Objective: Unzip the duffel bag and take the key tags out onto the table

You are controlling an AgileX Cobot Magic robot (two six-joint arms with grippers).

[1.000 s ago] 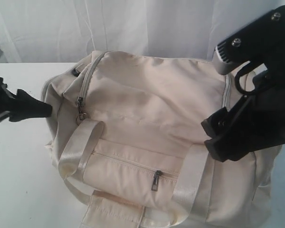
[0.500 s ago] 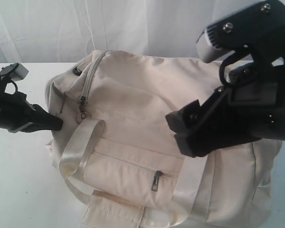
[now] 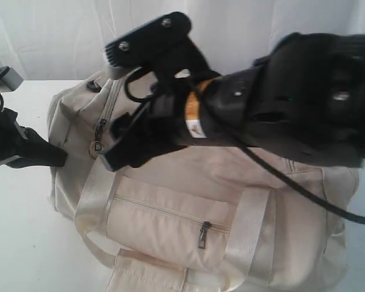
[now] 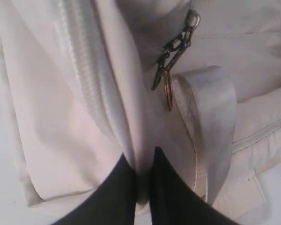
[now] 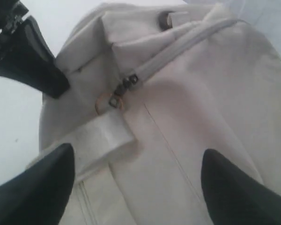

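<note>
Clamped left tool point(image 4: 140, 158) narrow onto end fabric of the duffel bag point(image 3: 188, 201), lying near the counter's point(image 3: 18, 243) back edge. Swung right tool point(image 5: 138, 154) across, jaws wide, to hover over the main zipper pull point(image 5: 122, 89) (zipped shut yet). Anchored for unzipping, apparently; no sight of key tags.

The right arm point(image 3: 292, 103) hides the top of the duffel bag point(image 3: 164, 213), cropped below.
</note>
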